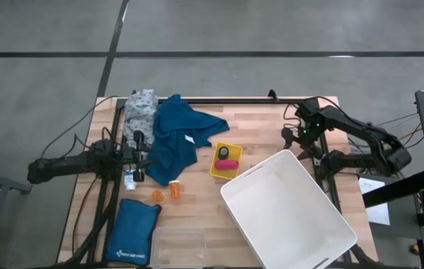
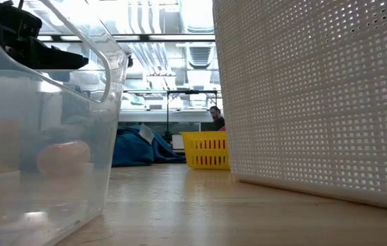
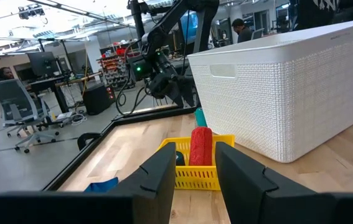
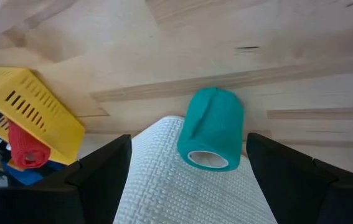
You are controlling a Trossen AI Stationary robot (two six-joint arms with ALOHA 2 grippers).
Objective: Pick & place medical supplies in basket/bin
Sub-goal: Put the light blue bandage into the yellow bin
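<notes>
- The left gripper (image 1: 138, 155) hovers at the left side of the counter (image 1: 197, 217), at the edge of the blue cloth; its fingers (image 3: 157, 177) stand narrowly apart with nothing between them.
- A blue padded pouch (image 1: 131, 233) lies at the front left of the counter, with a clear plastic tub (image 1: 177, 246) just beside it.
- A grey dotted cloth (image 1: 141, 110) lies at the back left, touching the blue cloth (image 1: 178, 134), which is spread in a crumpled heap toward the middle.
- Two orange pill bottles (image 1: 168, 193) lie on the counter just in front of the blue cloth, near the pouch.
- A small yellow basket (image 1: 226, 160) sits in the middle, between the blue cloth and the white bin; a pink bandage roll (image 1: 227, 164) and a dark roll (image 1: 224, 152) lie in it.
- A big white bin (image 1: 288, 211) fills the front right of the counter, set at an angle, one corner just beside the yellow basket.
- A teal bandage roll (image 4: 211, 128) stands on its end on the counter, up against the bin's far corner.
- The right gripper (image 1: 295, 134) hangs over that corner, above the teal roll; its fingers (image 4: 104, 168) are spread wide and hold nothing.
</notes>
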